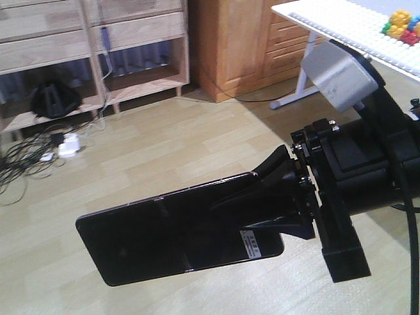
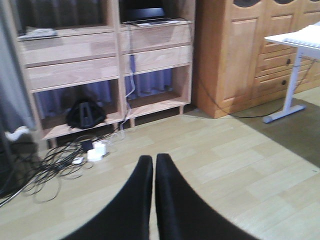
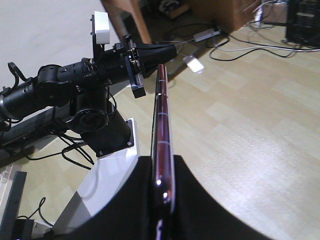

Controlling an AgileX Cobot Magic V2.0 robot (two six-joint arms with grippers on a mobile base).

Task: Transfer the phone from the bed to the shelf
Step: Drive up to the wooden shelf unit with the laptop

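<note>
Right claw [image 1: 226, 209]: you have it clamped on the phone [image 1: 177, 230], one finger on each flat face, at the end bearing the white barcode sticker [image 1: 251, 244]. Most of the phone's length juts out past the fingertips. Your right wrist view shows it edge-on, with the pinkish rim visible. It hangs in the air over the pale plank floor [image 1: 164, 144], touching nothing but the claw. Left claw [image 2: 153, 162]: your fingers are pressed together with only a thin slit between them, and they hold nothing. The shelf [image 2: 75, 47] stands ahead of this claw, past a tangle of cables [image 2: 55, 160], and well apart from the phone. A laptop [image 2: 145, 15] sits on an upper plank of the shelf. An orange-brown cabinet [image 2: 225, 60] stands just right of the shelf.
</note>
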